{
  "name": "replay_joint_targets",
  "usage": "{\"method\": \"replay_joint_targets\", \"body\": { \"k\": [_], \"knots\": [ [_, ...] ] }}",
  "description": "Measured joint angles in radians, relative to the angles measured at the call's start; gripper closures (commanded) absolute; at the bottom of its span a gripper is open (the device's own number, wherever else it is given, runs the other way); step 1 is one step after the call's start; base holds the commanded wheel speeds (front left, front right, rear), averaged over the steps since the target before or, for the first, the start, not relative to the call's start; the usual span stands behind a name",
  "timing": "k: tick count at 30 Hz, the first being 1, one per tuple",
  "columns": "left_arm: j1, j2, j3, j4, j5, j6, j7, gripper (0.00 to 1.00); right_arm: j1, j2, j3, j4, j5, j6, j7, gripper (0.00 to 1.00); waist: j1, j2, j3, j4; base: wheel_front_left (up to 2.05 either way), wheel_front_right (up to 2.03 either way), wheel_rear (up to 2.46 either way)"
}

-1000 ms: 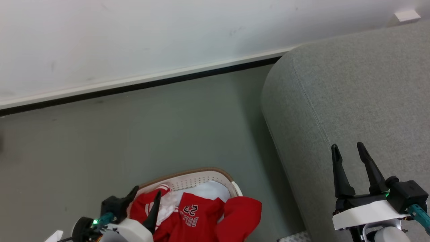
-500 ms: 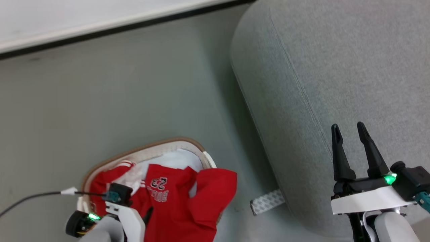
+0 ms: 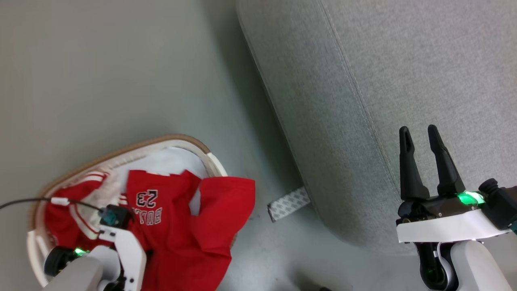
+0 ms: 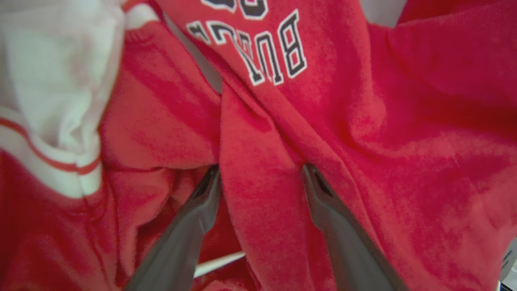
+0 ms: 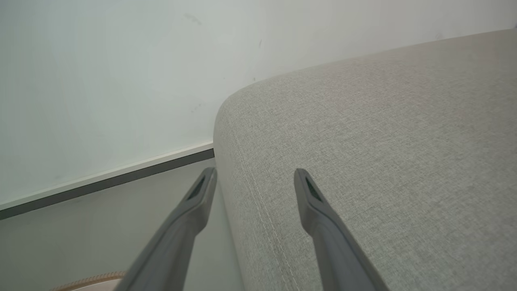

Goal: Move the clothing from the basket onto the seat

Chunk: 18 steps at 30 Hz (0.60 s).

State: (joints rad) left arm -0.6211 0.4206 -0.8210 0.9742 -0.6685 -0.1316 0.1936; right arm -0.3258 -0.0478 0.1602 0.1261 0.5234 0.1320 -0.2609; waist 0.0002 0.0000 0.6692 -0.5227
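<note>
The red jersey (image 3: 181, 226) lies crumpled in the laundry basket (image 3: 121, 151), number 23 and its lettering facing up. One red flap spills over the basket's rim on the side toward the sofa (image 3: 363, 101). A white striped part of the jersey bunches at the far left of the basket, and a plain pale cloth (image 3: 169, 159) shows underneath at the back. None of the jersey is on the sofa yet.

The left hand (image 4: 260, 174) is down in the basket on top of the jersey. In the left wrist view its two fingers (image 4: 202, 210) stand well apart, their tips sunk into the red fabric with a raised fold between them; they are not closed on it. A thin black cable (image 3: 24, 202) runs from the left edge of the head view to that wrist.

The basket sits on the grey-green floor (image 3: 101, 81), near the sofa's rounded end but apart from it. A small patterned grey strip (image 3: 288, 203) lies on the floor between them, close to the sofa's base.

The right hand (image 3: 418, 130) hangs above the sofa's edge with its fingers parted and nothing between them. Past them, the right wrist view shows a pale wall (image 5: 101, 81) and a dark baseboard (image 5: 109, 180).
</note>
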Motion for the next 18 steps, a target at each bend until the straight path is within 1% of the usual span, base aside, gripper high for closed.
{"method": "replay_joint_targets", "body": {
  "k": [2,8,9,10,11,18],
  "knots": [
    [-0.014,0.007,-0.033,-0.017,-0.036,0.0,0.03,0.0,0.0,0.0,-0.003,-0.002,0.005,0.0,0.0,0.0,0.0,0.0,0.025,-0.012,0.0,0.0,0.0],
    [-0.067,0.029,-0.127,-0.041,-0.082,0.0,0.067,0.0,0.002,0.0,0.0,-0.012,0.012,0.0,0.0,0.0,0.0,0.0,0.082,-0.022,0.0,0.0,0.0],
    [-0.075,0.03,-0.137,-0.039,-0.086,0.0,0.069,0.15,0.002,0.0,0.001,-0.012,0.013,0.0,0.0,0.0,0.0,0.0,0.088,-0.022,0.0,0.0,0.0],
    [-0.08,0.031,-0.149,-0.037,-0.093,0.0,0.067,0.75,0.002,0.0,0.002,-0.012,0.014,0.0,0.0,0.0,0.0,0.0,0.092,-0.021,0.0,0.0,0.0],
    [-0.084,0.031,-0.16,-0.037,-0.099,0.0,0.063,1.0,0.001,0.0,0.004,-0.011,0.014,0.0,0.0,0.0,0.0,0.0,0.094,-0.021,0.0,0.0,0.0],
    [-0.09,0.029,-0.21,-0.02,-0.152,0.0,0.004,1.0,-0.017,0.0,0.022,0.006,0.008,0.0,0.0,0.0,-0.0001,0.0,0.062,-0.025,0.0,0.0,0.0]
  ]
}}
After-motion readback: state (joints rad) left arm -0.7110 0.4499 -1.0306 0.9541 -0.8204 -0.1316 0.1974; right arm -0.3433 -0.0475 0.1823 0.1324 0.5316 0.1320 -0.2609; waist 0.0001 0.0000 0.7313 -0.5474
